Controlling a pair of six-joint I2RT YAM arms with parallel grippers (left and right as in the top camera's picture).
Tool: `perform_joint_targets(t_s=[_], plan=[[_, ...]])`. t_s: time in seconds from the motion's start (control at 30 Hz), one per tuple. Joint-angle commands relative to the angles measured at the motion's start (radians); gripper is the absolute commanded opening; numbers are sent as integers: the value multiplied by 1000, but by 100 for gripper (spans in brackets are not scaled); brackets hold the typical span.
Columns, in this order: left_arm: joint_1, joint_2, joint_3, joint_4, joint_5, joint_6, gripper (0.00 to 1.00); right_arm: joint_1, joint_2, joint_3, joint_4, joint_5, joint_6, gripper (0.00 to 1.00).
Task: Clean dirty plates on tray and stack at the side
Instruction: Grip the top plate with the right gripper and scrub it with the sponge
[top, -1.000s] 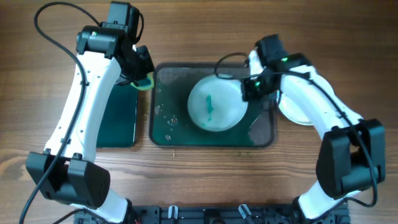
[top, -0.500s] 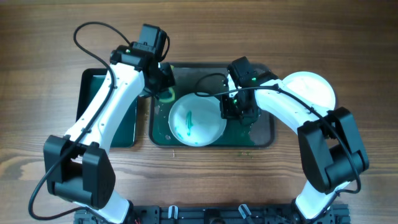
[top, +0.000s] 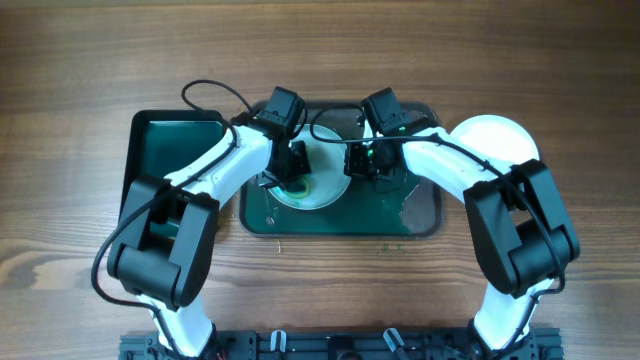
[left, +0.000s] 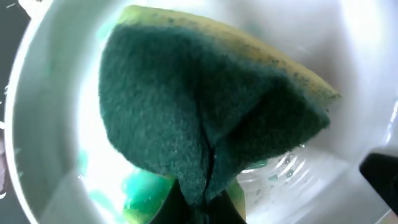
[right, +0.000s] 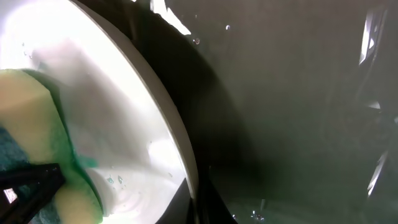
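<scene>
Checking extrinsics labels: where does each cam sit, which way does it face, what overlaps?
Overhead: fixed above the table, looking straight down on tray, plate, left arm, right arm.
Left wrist: close over the plate, facing down onto the sponge; own finger at bottom edge.
Right wrist: low by the plate's rim, facing across plate and tray; own finger at bottom.
Shared: both wrist views show sponge and plate.
</scene>
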Motion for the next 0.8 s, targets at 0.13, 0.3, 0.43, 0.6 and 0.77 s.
perform_joint_targets(t_s=[0.13, 0.3, 0.43, 0.6, 0.77], plan=[[-2, 83, 61, 44, 301, 414, 4, 6, 31, -2, 5, -8, 6, 4], [-2, 83, 129, -149, -372, 10, 4, 6, 31, -2, 3, -8, -3, 4], [-5, 83, 129, -223, -413, -56, 4, 6, 31, -2, 5, -8, -3, 4], [5, 82, 158, -81, 281, 353, 4, 6, 31, -2, 1, -8, -4, 4], [123, -34, 461, -266, 309, 331, 4, 6, 8, -1, -13, 0, -31, 4]])
